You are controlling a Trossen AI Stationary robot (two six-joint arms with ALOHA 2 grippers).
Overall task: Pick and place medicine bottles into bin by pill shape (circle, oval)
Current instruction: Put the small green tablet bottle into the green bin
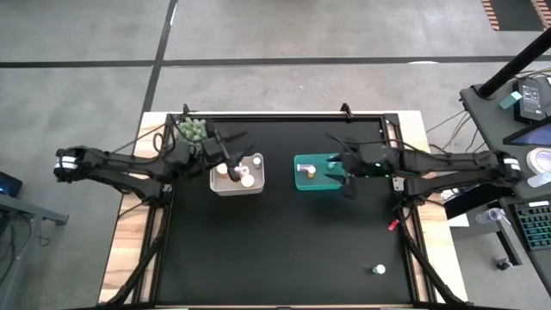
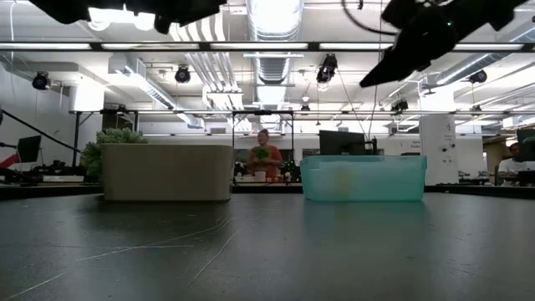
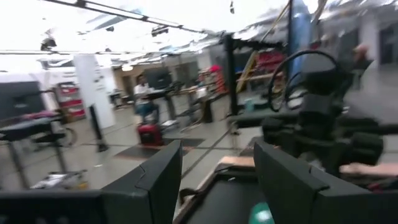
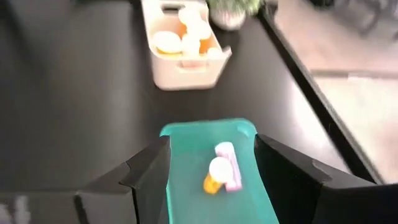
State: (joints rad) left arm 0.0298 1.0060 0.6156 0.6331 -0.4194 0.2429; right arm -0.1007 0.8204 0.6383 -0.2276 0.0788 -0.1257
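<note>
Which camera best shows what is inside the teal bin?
The right wrist view: it looks down into the teal bin at two bottles. The high view shows them tiny; the low view only its side wall; the left wrist view only a blurred bit of the bin.

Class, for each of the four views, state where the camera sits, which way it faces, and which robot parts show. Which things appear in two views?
High: overhead, straight down; both arms, white bin, teal bin.
Low: table height, level; both bins, arms overhead.
Left wrist: faces the room; left gripper open.
Right wrist: looks down; right gripper open above teal bin.
Shared: both bins in high, low, right wrist.
</note>
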